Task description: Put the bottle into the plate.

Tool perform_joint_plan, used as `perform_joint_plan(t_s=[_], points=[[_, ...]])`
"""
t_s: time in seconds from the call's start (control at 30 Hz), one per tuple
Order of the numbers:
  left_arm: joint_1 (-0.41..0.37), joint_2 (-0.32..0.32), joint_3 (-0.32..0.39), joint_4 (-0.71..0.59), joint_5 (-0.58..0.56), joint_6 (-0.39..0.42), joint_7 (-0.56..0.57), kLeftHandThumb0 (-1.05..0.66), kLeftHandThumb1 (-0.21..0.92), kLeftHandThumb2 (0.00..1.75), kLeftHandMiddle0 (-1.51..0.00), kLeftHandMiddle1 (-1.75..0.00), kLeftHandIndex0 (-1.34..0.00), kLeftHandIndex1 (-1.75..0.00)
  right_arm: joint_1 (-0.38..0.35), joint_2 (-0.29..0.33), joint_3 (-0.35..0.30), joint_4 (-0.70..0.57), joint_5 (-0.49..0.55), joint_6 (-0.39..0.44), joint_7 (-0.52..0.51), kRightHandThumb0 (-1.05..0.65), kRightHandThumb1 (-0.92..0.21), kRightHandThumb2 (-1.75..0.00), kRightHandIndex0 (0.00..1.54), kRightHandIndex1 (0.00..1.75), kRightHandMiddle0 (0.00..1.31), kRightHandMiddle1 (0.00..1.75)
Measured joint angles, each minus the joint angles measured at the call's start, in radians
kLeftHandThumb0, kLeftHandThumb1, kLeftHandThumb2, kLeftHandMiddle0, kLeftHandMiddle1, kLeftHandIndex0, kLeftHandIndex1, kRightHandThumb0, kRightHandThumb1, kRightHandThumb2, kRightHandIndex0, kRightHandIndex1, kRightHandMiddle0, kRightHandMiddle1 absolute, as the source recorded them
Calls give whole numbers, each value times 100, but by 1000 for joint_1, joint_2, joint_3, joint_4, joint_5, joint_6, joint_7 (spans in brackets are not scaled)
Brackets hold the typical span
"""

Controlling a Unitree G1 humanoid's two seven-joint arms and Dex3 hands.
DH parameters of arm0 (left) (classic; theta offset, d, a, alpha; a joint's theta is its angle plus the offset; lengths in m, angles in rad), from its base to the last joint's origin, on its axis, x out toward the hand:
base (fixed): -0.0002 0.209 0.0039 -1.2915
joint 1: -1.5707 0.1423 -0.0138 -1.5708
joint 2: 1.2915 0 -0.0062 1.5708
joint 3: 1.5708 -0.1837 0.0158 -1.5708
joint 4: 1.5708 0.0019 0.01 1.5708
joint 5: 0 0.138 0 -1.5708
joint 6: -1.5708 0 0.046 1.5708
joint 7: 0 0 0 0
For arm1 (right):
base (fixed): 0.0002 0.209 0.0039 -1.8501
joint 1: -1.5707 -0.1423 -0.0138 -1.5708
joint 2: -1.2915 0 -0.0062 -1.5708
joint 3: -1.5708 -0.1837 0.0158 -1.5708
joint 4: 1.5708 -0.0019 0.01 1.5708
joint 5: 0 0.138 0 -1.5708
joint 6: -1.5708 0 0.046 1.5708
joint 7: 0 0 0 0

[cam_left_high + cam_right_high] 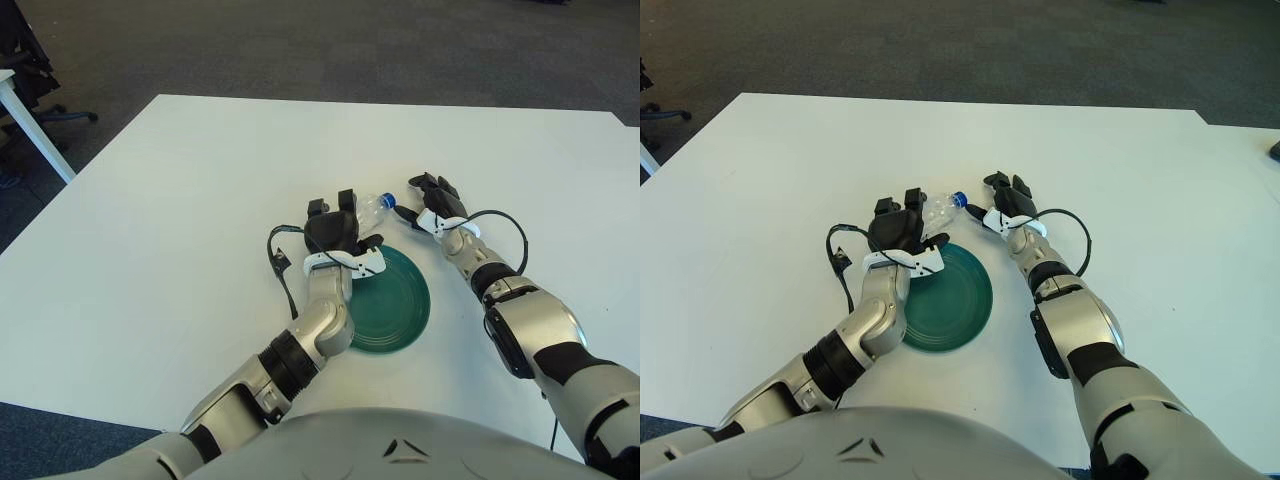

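Now | bottle (375, 204) next to left robot hand (338, 232) | beside plate (400, 300) rim

- One clear plastic bottle (374, 206) with a blue cap
- One green plate (395, 297)
- One white table (150, 220)
- Two robot hands: left hand (335, 230), right hand (432, 204)
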Motion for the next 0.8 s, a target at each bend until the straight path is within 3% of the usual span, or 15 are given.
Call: perform_joint_plan(t_s=[0.3, 0.8], points=[[12, 5, -5, 9, 0, 1, -3, -105, 92, 71, 0, -122, 0, -112, 4, 3, 3, -3, -1, -5, -11, -80, -92, -52, 58, 11, 0, 88], [-11, 2, -5, 45, 22, 6, -23, -104, 92, 70, -7, -121, 0, -120, 19, 11, -8, -9, 29, -59, -26, -81, -92, -53, 56, 9, 0, 86]])
